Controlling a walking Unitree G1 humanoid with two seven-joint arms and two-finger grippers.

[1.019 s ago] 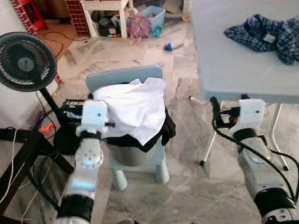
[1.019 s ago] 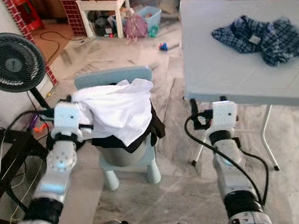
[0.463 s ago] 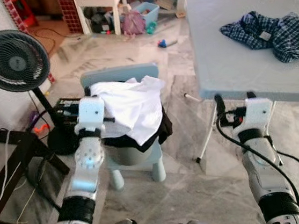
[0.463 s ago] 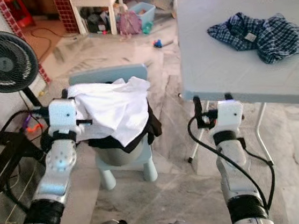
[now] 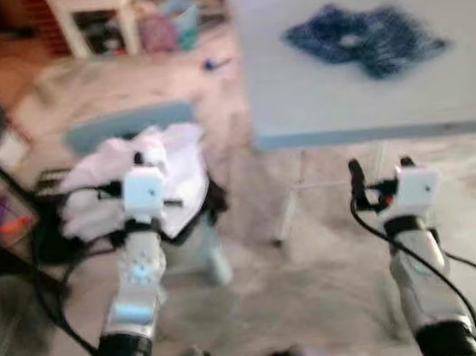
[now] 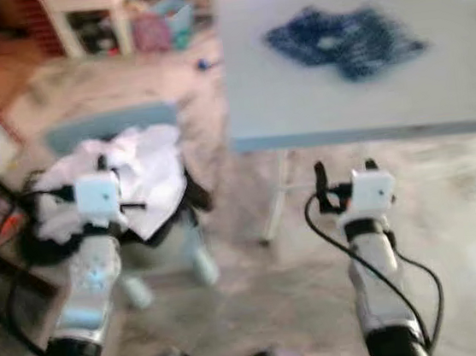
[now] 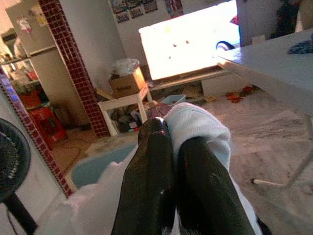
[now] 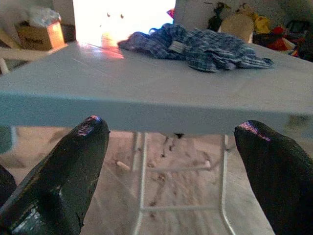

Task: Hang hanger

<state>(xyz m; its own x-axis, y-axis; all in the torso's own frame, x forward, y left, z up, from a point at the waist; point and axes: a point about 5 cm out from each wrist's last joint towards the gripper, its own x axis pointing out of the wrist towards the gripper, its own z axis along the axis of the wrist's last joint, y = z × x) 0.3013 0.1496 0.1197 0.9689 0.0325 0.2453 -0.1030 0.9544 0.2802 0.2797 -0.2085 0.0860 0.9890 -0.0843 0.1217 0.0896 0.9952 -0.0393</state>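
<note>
Head views blurred. Left gripper raised over white cloth pile on blue chair, fingers pressed together. Hanger cannot be made out. Right gripper spread wide before grey table, plaid shirt on top.

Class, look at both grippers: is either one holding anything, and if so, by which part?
White cloth is held. The left gripper is shut with white cloth between its fingers, above the rest of it; the right gripper is open before the table.

Glossy black pincer fingers; matt table; woven plaid shirt.
</note>
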